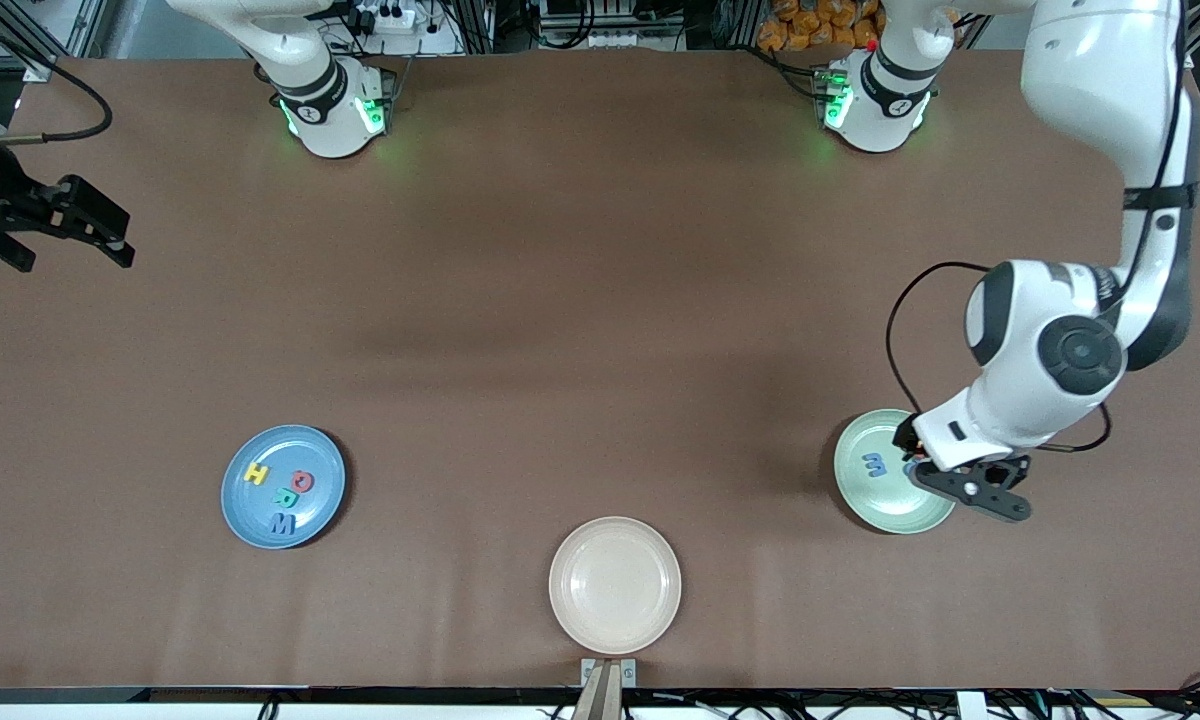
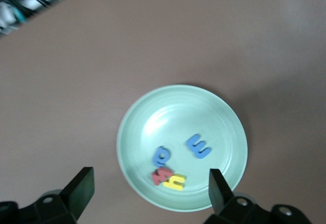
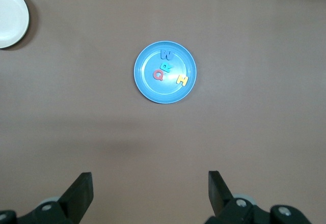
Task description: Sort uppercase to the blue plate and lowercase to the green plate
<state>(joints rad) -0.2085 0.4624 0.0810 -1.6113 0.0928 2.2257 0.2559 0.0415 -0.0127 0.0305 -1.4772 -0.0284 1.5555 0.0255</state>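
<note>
The blue plate [image 1: 248,503] [image 3: 153,89] lies toward the right arm's end of the table. On it are the uppercase letters: yellow H [image 1: 256,473] [image 3: 183,80], red Q [image 1: 303,481] [image 3: 158,75], green R [image 1: 284,497] [image 3: 167,66] and blue M [image 1: 282,523] [image 3: 166,54]. The green plate [image 1: 885,502] [image 2: 178,112] holds the lowercase letters: blue m [image 1: 874,464] [image 2: 198,146], blue a [image 2: 162,156], red w [image 2: 163,174] and a yellow piece [image 2: 174,182]. My left gripper [image 1: 965,488] [image 2: 150,191] hangs open and empty over the green plate. My right gripper [image 1: 72,255] [image 3: 150,191] waits open and empty, high over the table's right-arm end.
A beige plate [image 1: 615,585] [image 3: 10,15] sits near the front edge, midway between the two coloured plates, with nothing on it. The left arm's elbow and forearm [image 1: 1050,350] lean over the table above the green plate. Brown tabletop lies between the plates and the bases.
</note>
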